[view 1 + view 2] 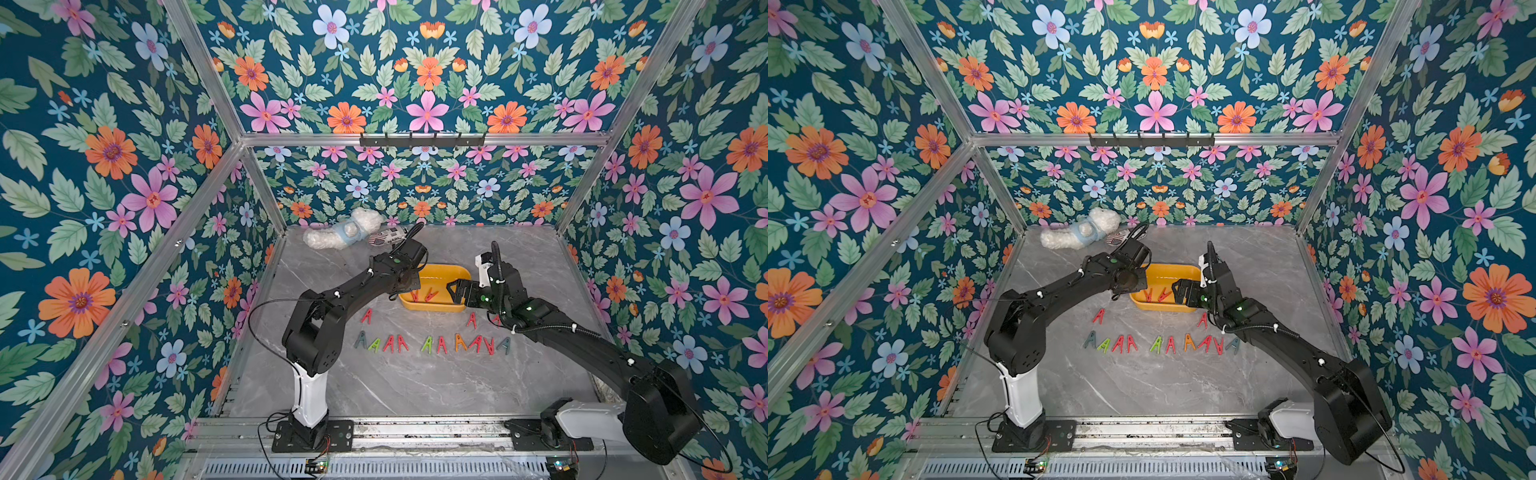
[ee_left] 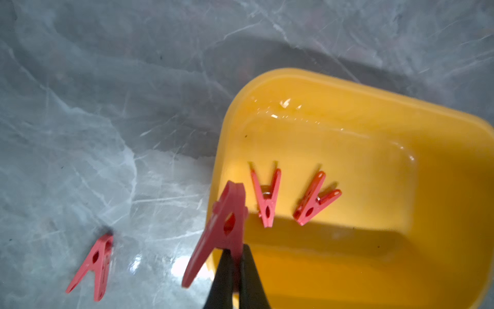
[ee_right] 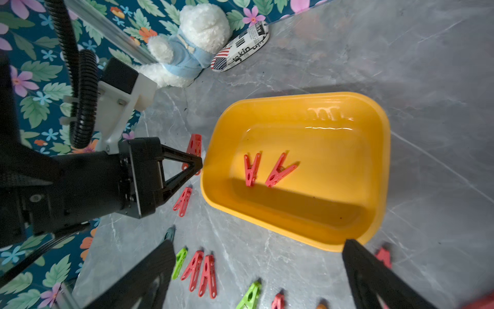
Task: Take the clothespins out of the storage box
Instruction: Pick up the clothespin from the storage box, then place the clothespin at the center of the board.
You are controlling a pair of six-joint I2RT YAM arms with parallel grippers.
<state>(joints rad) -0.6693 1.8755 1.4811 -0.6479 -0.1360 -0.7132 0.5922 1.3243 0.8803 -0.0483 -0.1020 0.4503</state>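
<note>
**Red pin at the rim, two more in the tub**

Red plastic clothespin [image 2: 224, 227] was what my left gripper [image 2: 236, 251] carried. The fingers were pressed together on one of its legs, the other leg was free, and the nose pointed away from me. It hung at the left rim of the yellow plastic storage tub [image 2: 347, 88], just outside the wall as far as I could tell, above the grey marbled tabletop [image 1: 415, 386]. I judged the set-down spot to lie on the near side. A lone red clothespin [image 2: 93, 267] lay there, near-left of the tub, and the mixed-colour row of clothespins [image 1: 429, 345] lay nearer than that.

The two red clothespins [image 3: 251, 170] inside the tub lay flat on its floor in the near-left part, side by side and apart. Each had its nose toward the near wall and its legs opened toward the far side. The right one leaned off to the right.

My right gripper [image 3: 258, 242] stood wide apart and empty over the tub's right end. From it the pair lay to the left. They were closer to my left gripper, but that one was full. So I reckoned the next pick fell to the right gripper, its fingers turned across a pin's long axis.
</note>
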